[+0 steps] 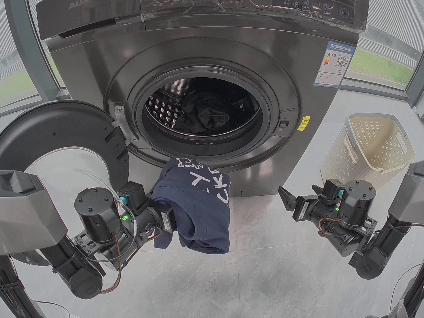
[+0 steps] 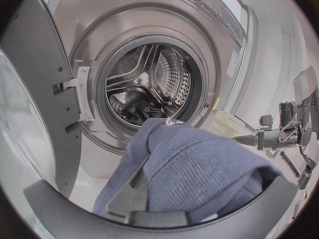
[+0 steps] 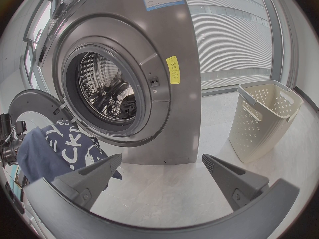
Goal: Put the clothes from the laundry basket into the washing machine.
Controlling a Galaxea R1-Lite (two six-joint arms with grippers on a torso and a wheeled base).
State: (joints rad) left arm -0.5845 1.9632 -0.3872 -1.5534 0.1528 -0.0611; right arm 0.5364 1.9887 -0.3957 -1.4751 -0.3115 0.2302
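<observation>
Washing machine [image 1: 265, 58] stands on the floor [image 1: 274, 252]; its round door [image 1: 57, 129] is swung fully open to the robot's left. A dark garment [image 1: 205, 111] lies inside the drum, low toward the back.

Left gripper [image 1: 170, 221]: jaws clamped on a navy garment [image 1: 198, 208] with white lettering. The cloth drapes over the jaws and hangs clear of the floor, just in front of the drum opening and below its lower rim.

Right gripper [image 3: 161, 160]: jaws apart, holding nothing, above the floor before the machine's right front corner.

Laundry basket [image 1: 340, 160], cream and perforated, stands on the floor just right of the machine.
</observation>
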